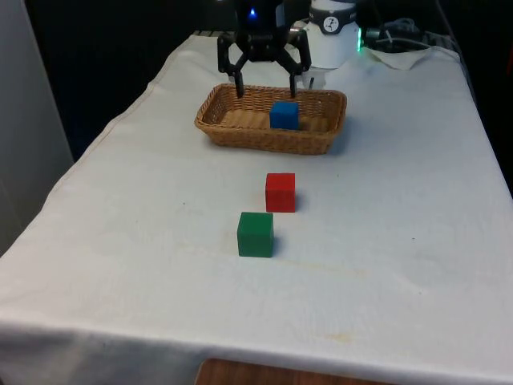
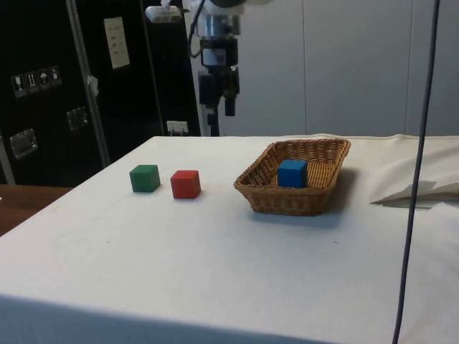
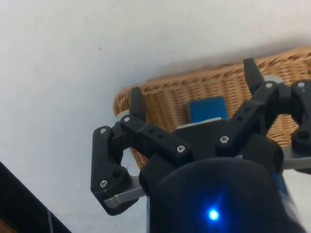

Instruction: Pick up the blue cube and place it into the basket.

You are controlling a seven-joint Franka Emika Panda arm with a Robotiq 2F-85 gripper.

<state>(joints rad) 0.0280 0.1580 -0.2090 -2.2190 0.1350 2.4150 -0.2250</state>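
Observation:
The blue cube (image 1: 284,115) lies inside the wicker basket (image 1: 215,122), near its middle; the side view has the cube (image 2: 292,173) resting on the basket (image 2: 267,197) floor, and the wrist view shows the cube (image 3: 208,108) in the basket (image 3: 160,101) too. My gripper (image 1: 265,88) hangs open in front of the basket's near rim, nothing between its fingers. From the side, the gripper (image 2: 221,109) is well above the table, left of the basket. In the wrist view the gripper (image 3: 193,88) has its fingers spread wide with the cube seen between them below.
A red cube (image 1: 280,192) and a green cube (image 1: 255,234) sit on the white cloth in front of the basket; from the side, the red cube (image 2: 186,184) and green cube (image 2: 145,178) are left of it. Crumpled cloth (image 2: 419,179) lies beyond the basket.

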